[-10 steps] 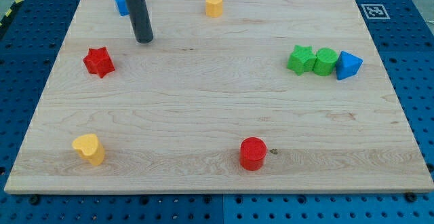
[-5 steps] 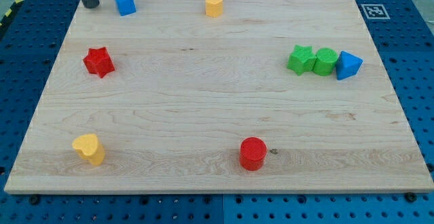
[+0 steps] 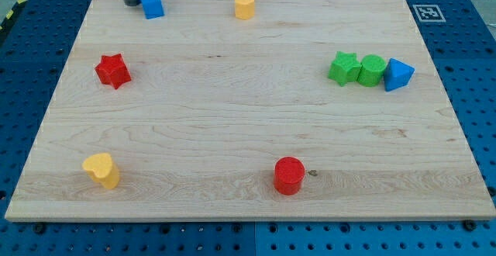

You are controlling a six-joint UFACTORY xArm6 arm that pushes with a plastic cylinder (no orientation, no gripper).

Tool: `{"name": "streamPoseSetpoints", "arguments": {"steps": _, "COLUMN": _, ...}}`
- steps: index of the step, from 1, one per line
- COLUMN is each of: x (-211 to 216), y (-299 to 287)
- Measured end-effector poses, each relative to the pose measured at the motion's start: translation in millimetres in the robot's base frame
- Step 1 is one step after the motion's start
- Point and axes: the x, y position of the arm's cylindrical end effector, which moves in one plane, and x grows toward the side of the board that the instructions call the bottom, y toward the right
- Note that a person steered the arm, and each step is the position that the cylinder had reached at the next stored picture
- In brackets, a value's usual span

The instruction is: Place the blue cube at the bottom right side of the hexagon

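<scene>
The blue cube [image 3: 153,4] sits near the board's top left edge. My tip [image 3: 129,2] stands right against the cube's left side. The yellow hexagon [image 3: 245,5] sits further to the right along the top edge, well apart from the cube.
A red star [image 3: 113,70] lies at the left. A yellow heart [image 3: 102,170] is at the bottom left. A red cylinder [image 3: 289,175] is at the bottom middle. A green star [image 3: 343,67], a green cylinder [image 3: 371,70] and a blue triangular block [image 3: 398,74] form a row at the right.
My tip went from below the cube to its upper left, then came in against its left side. The blue cube has slid slightly to the right.
</scene>
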Motion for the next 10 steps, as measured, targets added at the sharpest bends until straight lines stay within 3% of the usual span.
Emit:
{"name": "streamPoseSetpoints", "arguments": {"steps": 4, "x": 16.6, "y": 20.4}}
{"name": "streamPoseSetpoints", "arguments": {"steps": 6, "x": 0.7, "y": 57.0}}
{"name": "streamPoseSetpoints", "arguments": {"steps": 8, "x": 42.7, "y": 114.3}}
{"name": "streamPoseSetpoints", "arguments": {"steps": 10, "x": 71.8, "y": 132.0}}
